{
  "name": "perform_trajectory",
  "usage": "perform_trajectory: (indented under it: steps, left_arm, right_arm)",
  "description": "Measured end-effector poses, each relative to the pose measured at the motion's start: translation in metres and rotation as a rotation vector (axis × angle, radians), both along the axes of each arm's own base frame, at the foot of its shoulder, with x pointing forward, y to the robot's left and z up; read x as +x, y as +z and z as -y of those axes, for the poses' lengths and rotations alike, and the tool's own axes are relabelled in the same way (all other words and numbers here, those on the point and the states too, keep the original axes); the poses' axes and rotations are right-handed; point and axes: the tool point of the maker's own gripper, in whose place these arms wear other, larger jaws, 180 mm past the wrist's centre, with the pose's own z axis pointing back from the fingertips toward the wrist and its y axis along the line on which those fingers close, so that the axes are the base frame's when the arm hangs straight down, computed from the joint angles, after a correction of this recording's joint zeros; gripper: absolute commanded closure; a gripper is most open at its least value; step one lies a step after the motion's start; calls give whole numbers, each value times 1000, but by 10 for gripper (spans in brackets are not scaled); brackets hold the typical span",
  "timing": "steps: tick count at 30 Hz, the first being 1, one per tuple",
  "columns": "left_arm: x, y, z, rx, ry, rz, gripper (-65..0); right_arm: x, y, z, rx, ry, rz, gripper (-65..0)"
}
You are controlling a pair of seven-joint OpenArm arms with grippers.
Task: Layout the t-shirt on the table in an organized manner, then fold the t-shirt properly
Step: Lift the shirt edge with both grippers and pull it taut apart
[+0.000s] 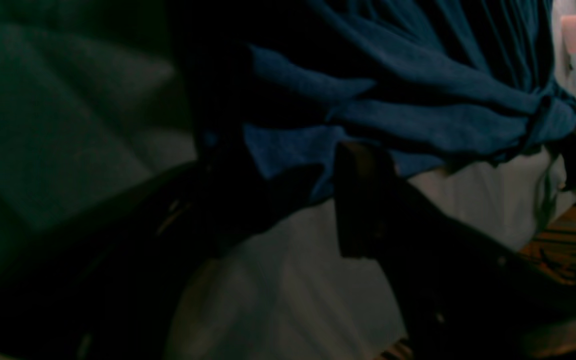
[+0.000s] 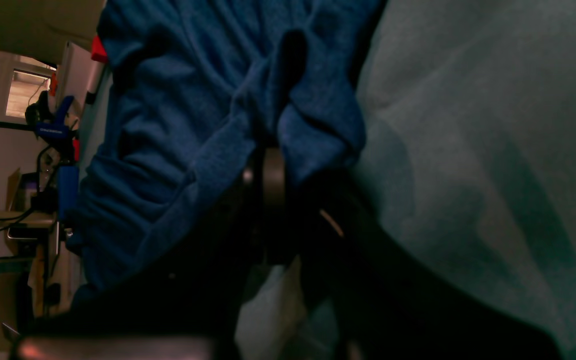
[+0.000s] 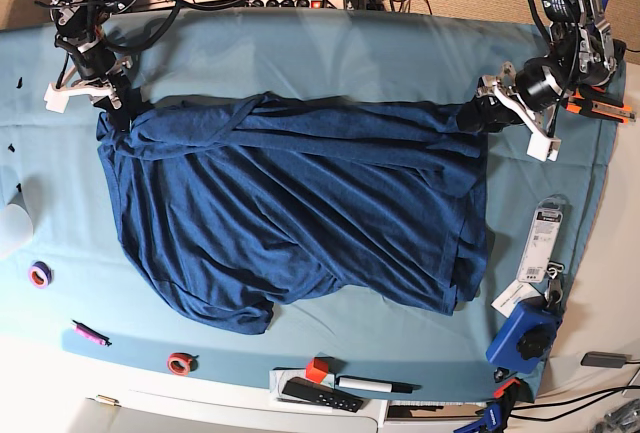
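Shirt (image 3: 290, 223) was spread across the middle of the table (image 3: 330, 53), bunched into a ridge along its far edge and rumpled at the near hem. The right gripper (image 3: 118, 108) was seen clamped on the shirt's far corner at the base view's left — fabric pinched between the closed fingers in the right wrist view. The left gripper (image 3: 478, 113) was at the opposite far corner with its jaws apart; cloth lay between or just beside them in the left wrist view, but a grip was not shown.

Risks were judged as follows: with only one corner held, any pull could drag the whole shirt sideways and deepen the ridge; if the left jaws were closed too shallow, the cloth could slip out, and the teal cover could be pinched along with it.

Room — open cover was seen beyond the far edge and along the near side. The right-hand edge of the base view was crowded by a packet (image 3: 541, 238) and a blue clamp (image 3: 525, 338); tape rolls (image 3: 40, 274) and a marker (image 3: 375, 385) sat near the front edge.
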Motion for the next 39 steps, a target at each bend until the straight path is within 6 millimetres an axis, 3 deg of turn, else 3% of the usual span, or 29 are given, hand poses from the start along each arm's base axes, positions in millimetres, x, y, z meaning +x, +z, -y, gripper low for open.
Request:
perform_trajectory:
  steps: [4,8,12,16,21,28,31,39]
  left_arm:
    - [-1,-1,16,-25,-24,-1,-317]
    - [-5,-4,48,-45,-111,3,-315]
    - [-4,-5,61,-28,-149,18,-291]
    - [-1,-5,58,-9,-150,23,-242]
    - [4,-8,41,40,-124,15,0]
    - [4,-7,27,79,-136,24,0]
    - [3,-7,21,98,-145,16,0]
    - [-13,-8,17,95,-216,-7,0]
  right_arm:
    - [0,0,0,0,0,0,0]
    - [0,0,0,2,0,2,0]
    - [0,0,0,1,0,2,0]
    - [0,0,-1,2,3,0,0]
    - [0,0,-1,2,6,-2,0]
    - [0,1,3,-65,169,-92,0]
    - [-1,7,14,-99,179,-105,0]
    - [-7,12,18,-92,225,-121,0]
